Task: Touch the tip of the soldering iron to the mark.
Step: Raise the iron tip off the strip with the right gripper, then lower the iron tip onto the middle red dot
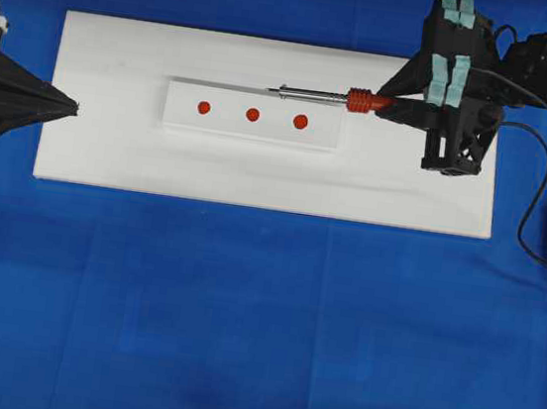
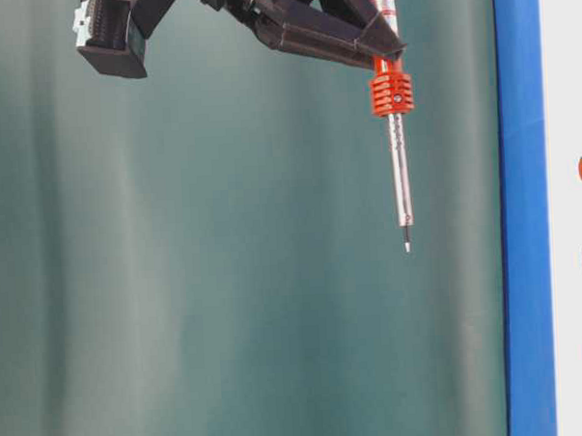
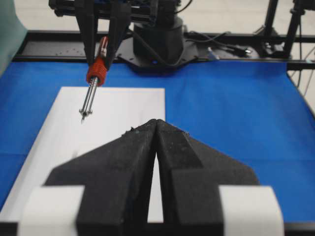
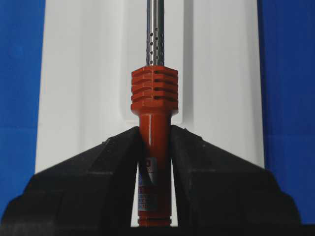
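Cord [image 1: 533, 187] is being traced in the overhead view, where it is curving down from the right arm and being cut off at the picture's right edge. The soldering iron [image 1: 332, 97] is being pinched at its orange-red handle by the right gripper [image 1: 394, 102], and the rear of the handle is being hidden between the black jaws. Its tip [image 1: 271, 89] is being shown there over the far edge of the white block [image 1: 250, 134], beyond the three red marks [image 1: 253, 114], but height above the block cannot be told from that view.

In the table-level view the iron is being seen clear of everything, its tip [image 2: 407, 244] hanging in free space apart from the blue-covered surface [image 2: 522, 208]; the gripper [image 2: 385, 42] is being cut off at the top edge.

In the right wrist view the shaft is being cropped at the top, so the tip is not being shown; the ribbed collar and a small printed label, too small to read, are being shown.

The left gripper [image 3: 156, 123] is being held with its jaws pressed together, nothing between them, resting near the white board's [image 1: 90, 152] left end.
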You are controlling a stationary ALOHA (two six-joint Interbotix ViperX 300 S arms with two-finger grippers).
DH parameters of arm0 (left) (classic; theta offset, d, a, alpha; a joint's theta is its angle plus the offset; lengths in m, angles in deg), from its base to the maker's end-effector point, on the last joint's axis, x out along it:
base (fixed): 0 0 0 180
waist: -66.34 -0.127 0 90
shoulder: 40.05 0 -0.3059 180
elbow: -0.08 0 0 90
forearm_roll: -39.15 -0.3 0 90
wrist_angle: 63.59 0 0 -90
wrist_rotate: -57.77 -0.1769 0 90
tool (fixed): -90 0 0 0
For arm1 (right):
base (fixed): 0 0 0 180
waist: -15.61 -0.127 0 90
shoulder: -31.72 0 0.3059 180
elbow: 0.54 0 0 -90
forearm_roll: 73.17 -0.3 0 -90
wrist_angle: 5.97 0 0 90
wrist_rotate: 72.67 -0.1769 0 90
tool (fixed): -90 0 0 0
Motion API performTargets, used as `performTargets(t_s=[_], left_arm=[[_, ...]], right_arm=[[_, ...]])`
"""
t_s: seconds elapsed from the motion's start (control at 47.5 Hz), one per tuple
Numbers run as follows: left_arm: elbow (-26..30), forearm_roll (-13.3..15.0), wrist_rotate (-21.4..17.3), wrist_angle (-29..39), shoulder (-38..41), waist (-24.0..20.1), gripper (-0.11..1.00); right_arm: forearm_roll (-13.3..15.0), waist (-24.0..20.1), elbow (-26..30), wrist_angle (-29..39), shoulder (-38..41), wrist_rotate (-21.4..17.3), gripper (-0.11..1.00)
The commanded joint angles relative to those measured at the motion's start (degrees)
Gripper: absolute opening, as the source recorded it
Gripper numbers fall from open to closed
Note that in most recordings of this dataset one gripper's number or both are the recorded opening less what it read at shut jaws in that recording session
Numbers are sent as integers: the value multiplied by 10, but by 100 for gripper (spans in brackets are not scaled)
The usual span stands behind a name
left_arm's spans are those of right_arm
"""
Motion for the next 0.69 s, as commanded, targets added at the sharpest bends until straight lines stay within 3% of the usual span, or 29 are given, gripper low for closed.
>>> performTargets(t_s=[0.0, 0.673], left_arm=[[5, -2, 1, -5, 4, 2, 0], [5, -1, 1, -5, 4, 2, 0]], right_arm=[[2, 2, 11, -4, -4, 0, 6], [4, 2, 16, -4, 4, 0, 6]])
